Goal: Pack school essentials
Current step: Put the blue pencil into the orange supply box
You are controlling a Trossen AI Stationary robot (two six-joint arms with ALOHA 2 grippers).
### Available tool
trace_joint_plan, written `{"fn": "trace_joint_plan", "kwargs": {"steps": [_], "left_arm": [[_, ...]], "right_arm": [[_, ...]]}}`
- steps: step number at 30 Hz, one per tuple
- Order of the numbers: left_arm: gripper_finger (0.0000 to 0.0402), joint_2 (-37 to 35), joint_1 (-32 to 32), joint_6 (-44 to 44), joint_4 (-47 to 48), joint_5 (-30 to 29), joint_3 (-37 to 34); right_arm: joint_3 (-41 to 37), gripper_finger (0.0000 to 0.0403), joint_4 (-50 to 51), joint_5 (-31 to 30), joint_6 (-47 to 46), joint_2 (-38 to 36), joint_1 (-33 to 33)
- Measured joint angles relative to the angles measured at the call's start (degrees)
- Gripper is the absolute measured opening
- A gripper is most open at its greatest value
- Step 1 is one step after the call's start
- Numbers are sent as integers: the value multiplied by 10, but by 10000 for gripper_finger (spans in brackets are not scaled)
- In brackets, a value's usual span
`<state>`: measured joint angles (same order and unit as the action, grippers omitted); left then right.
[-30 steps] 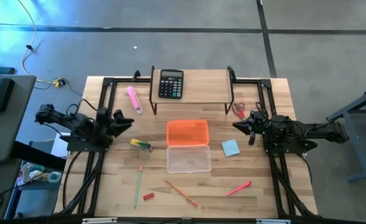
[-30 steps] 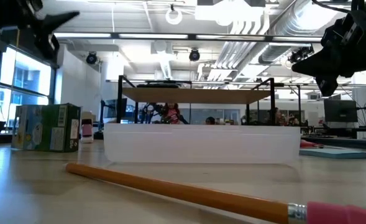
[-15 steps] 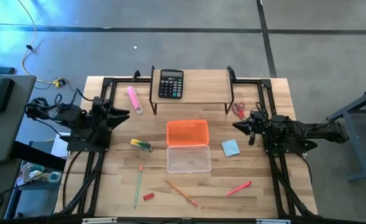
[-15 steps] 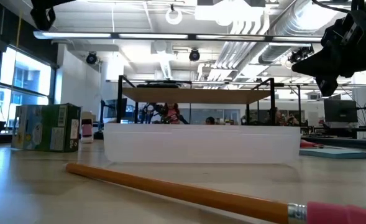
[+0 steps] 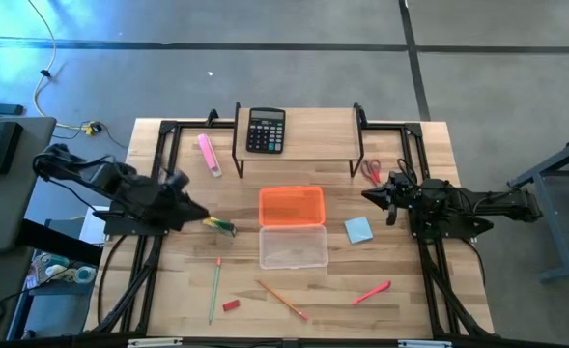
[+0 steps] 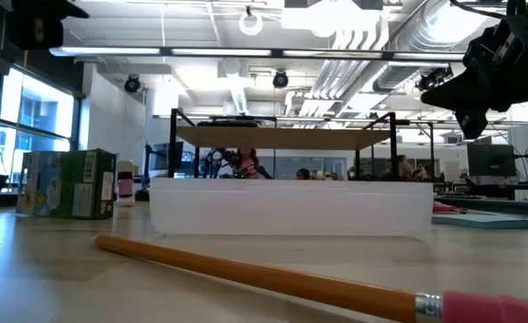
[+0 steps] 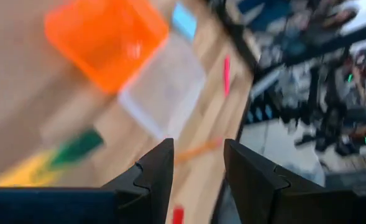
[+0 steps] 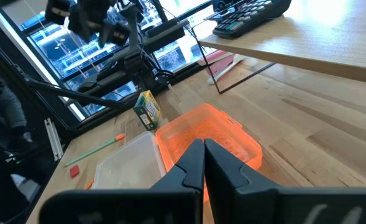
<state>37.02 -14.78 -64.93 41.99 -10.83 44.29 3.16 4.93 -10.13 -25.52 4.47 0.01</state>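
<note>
The table holds an orange box (image 5: 291, 206) with a clear box (image 5: 293, 246) joined at its near side. Around them lie a yellow-green piece (image 5: 218, 225), green pencil (image 5: 213, 290), red eraser (image 5: 230, 305), orange pencil (image 5: 282, 300), red pen (image 5: 372, 292), light-blue notepad (image 5: 358, 230) and red-handled scissors (image 5: 371, 172). My left gripper (image 5: 197, 215) is open, just left of the yellow-green piece (image 7: 46, 163), touching nothing. My right gripper (image 5: 369, 195) is shut, hovering between the scissors and the notepad.
A black calculator (image 5: 266, 130) sits on a raised wooden shelf (image 5: 313, 121) at the far side, and a pink stapler (image 5: 209, 155) lies left of it. Black arm frames (image 5: 139, 261) run along both table sides. There is bare wood near the front edge between the pencils and the pen.
My left arm has swung toward the table's near edge and dropped toward the yellow-green piece, moving fast enough to blur its wrist view. The right arm has kept still. No object has moved.
</note>
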Motion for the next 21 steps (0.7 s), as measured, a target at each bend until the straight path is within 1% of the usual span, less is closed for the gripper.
{"fn": "trace_joint_plan", "kwargs": {"steps": [3, 6, 16, 21], "left_arm": [[131, 36, -9, -32, 9, 48, 0], [131, 70, -25, -69, 13, 67, 0], [131, 176, -70, -213, 61, 71, 0], [131, 231, -86, -281, 65, 67, 0]], "right_arm": [[0, 0, 0, 0, 0, 0, 0], [0, 0, 0, 0, 0, 0, 0], [0, 0, 0, 0, 0, 0, 0], [0, 0, 0, 0, 0, 0, 0]]}}
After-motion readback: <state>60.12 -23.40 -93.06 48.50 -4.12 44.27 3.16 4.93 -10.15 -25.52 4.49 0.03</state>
